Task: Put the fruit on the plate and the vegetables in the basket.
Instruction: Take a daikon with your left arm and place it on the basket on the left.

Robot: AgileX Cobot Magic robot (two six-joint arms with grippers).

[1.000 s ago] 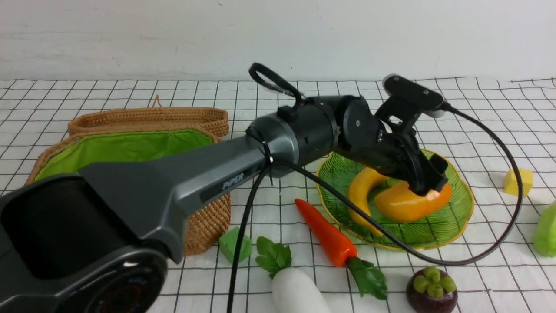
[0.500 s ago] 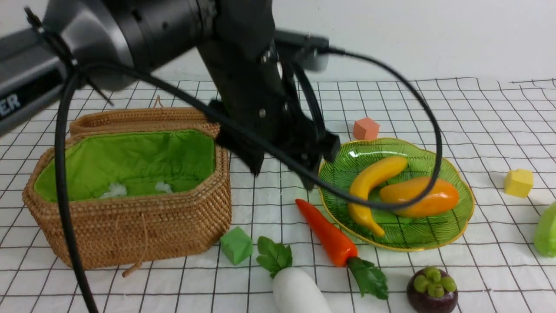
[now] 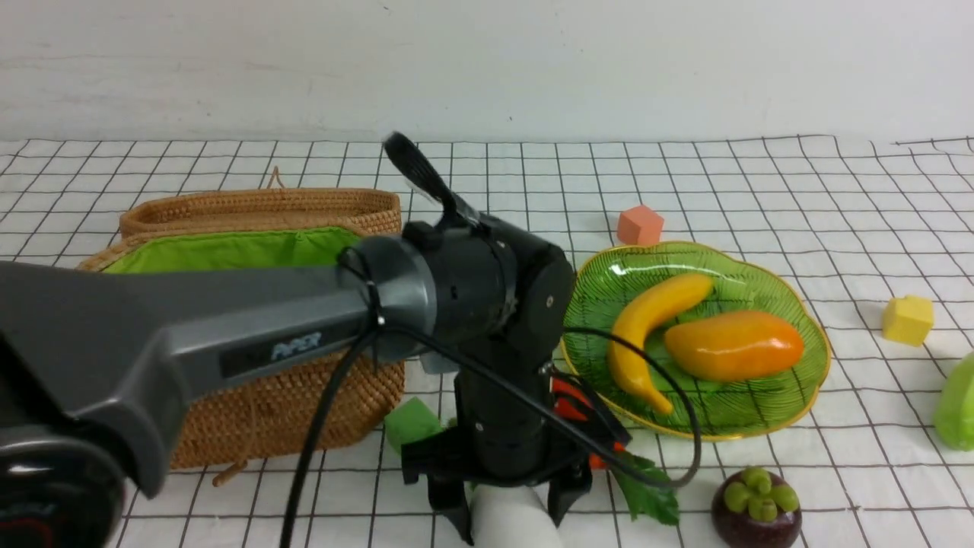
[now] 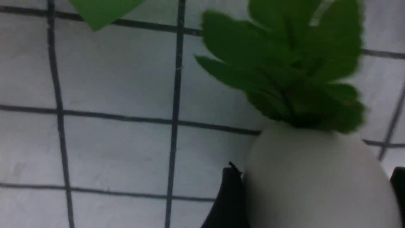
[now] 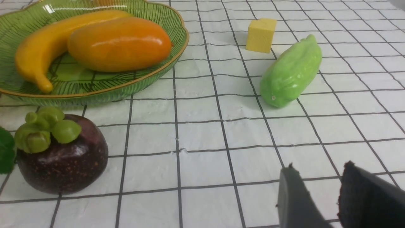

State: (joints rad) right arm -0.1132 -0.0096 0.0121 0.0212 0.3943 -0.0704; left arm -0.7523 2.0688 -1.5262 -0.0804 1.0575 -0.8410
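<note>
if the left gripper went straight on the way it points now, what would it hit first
Most likely the white radish: the left gripper points down with its fingers either side of the radish's body. The fingertips may reach the checked cloth beside it first; depth is unclear.

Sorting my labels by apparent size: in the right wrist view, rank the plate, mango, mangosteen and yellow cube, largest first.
1. plate
2. mango and mangosteen look alike; the mangosteen sits nearer the camera, so unranked
3. yellow cube

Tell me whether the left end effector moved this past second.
Yes: from over the plate, the left end effector came nearer and lower, now straddling the radish.
</note>
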